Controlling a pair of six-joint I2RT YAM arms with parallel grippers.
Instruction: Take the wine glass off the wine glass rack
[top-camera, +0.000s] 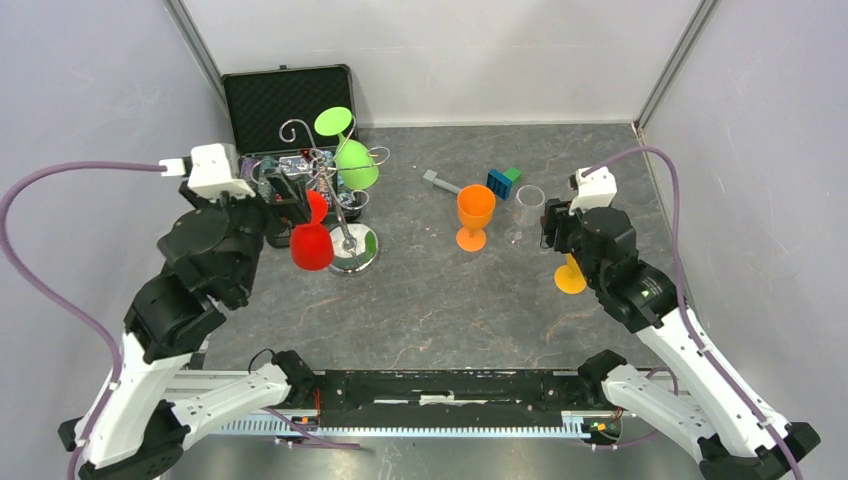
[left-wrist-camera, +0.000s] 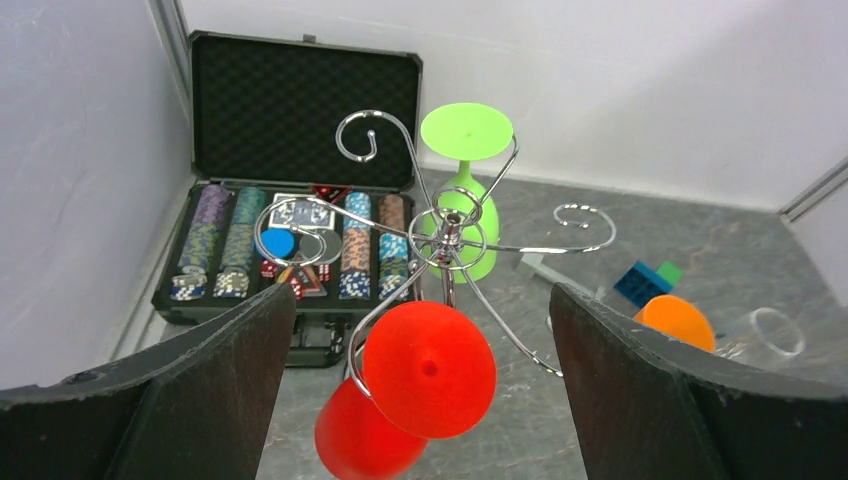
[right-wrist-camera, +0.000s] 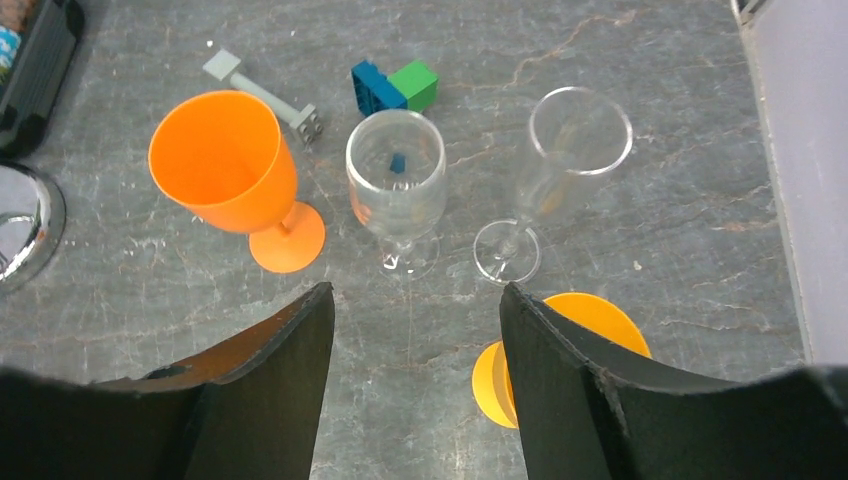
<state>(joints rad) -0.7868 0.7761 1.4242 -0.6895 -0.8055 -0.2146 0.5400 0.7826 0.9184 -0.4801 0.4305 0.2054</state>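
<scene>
**Jaws spread around a hanging glass, grasp not yet made**

The left jaws stood wide apart and clamped nothing, one finger (left-wrist-camera: 200, 400) on each side of the red wine glass (left-wrist-camera: 430, 368) and, as far as the left wrist view showed, touching neither its foot nor its bowl. The glass hung bowl-down on the near side of the wine glass rack (top-camera: 352, 225). Its stem passed through a curled hook arm, so that the round foot rested on the wire and bore the weight. A green wine glass (top-camera: 355, 162) hung the same way on the far side, towards the open black case (top-camera: 290, 100) of poker chips.

The wide spread probably served to clear the foot, a broad part of the glass, before closing lower down. Because the foot sat above the wire, a straight downward pull would likely have jammed. Release probably required a sideways slide out of the hook's open end.

The right jaws were also apart and gripped nothing, with bare desk (right-wrist-camera: 410, 340) visible between them. An orange foot disc (right-wrist-camera: 590, 315) lay just beside and partly behind one finger. Beyond stood an orange goblet (right-wrist-camera: 225, 165), a clear wine glass (right-wrist-camera: 397, 180) and a clear flute (right-wrist-camera: 575, 140), all upright, with blue and green blocks (right-wrist-camera: 392, 85) behind. This grouping, well apart from the rack, suggested a set-down area for removed glasses.
</scene>
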